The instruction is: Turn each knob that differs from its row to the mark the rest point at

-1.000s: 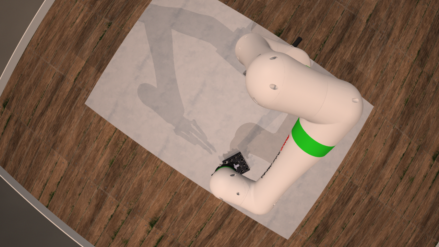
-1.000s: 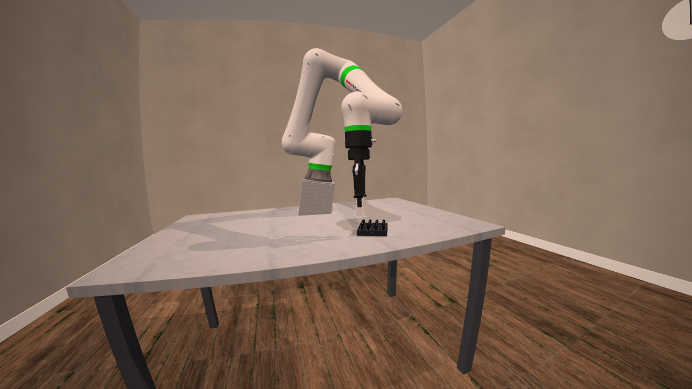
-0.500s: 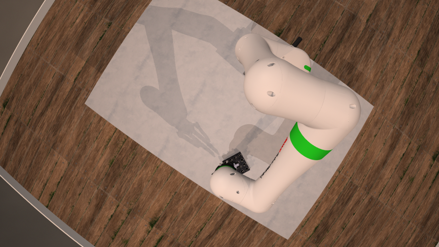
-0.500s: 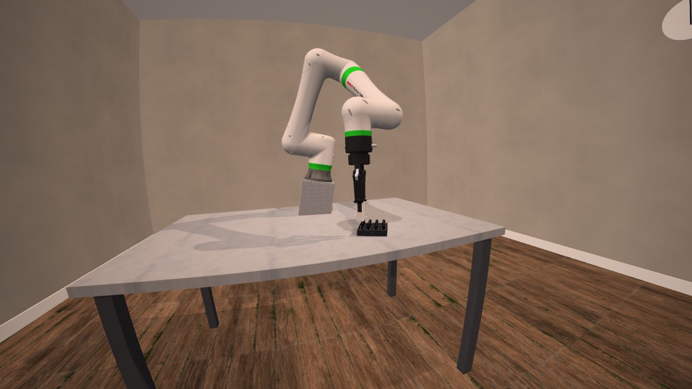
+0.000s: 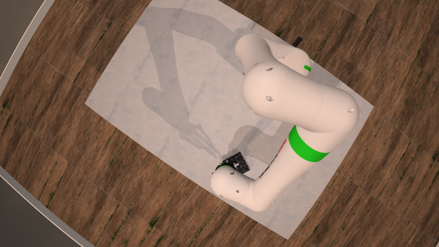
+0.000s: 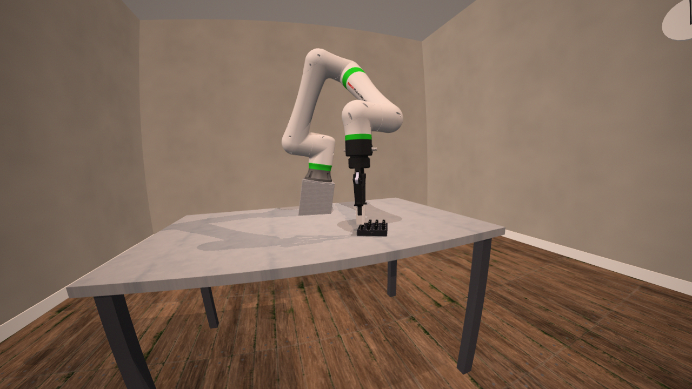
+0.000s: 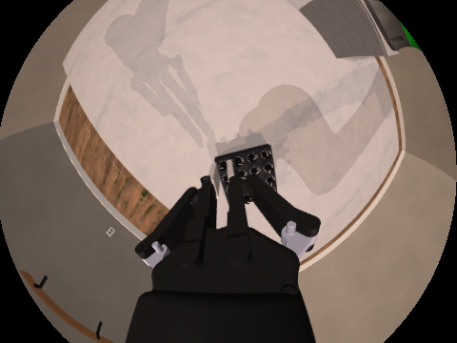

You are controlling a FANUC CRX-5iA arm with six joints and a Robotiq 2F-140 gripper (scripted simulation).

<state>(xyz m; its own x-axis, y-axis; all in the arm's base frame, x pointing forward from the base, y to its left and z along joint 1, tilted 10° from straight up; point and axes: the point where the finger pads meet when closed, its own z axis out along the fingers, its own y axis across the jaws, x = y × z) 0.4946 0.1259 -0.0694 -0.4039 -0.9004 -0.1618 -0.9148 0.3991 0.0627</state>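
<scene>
Right now, the knob box (image 5: pixel 244 161) (image 6: pixel 372 232) (image 7: pixel 259 161) sits upright on the pale marble-look table (image 5: pixel 122 92) (image 6: pixel 241 261) (image 7: pixel 190 81), near one long edge. Its black knobs stand in rows; their white lines and printed names are too small to read, and part of the grid is hidden by the gripper (image 5: pixel 235 164) (image 6: pixel 360 222) (image 7: pixel 223 173). The gripper points down at one side of the box, its fingers parted by a narrow gap and clamped on nothing. In the wrist view, one pale fingertip pad (image 7: pixel 230 168) overlaps the knobs, while the other finger appears just beyond the box's side. Whether either touches a knob, I cannot tell. Above, the white, green-banded arm (image 5: pixel 300 98) (image 6: pixel 309 96) (image 7: pixel 392 29) bends over from its grey mounting block (image 6: pixel 317 198) (image 7: pixel 340 29) at the table's far side. Shadows of the arm stretch across the tabletop. Beneath lies a brown plank floor (image 5: pixel 76 147) (image 6: pixel 314 338) (image 7: pixel 105 167).
</scene>
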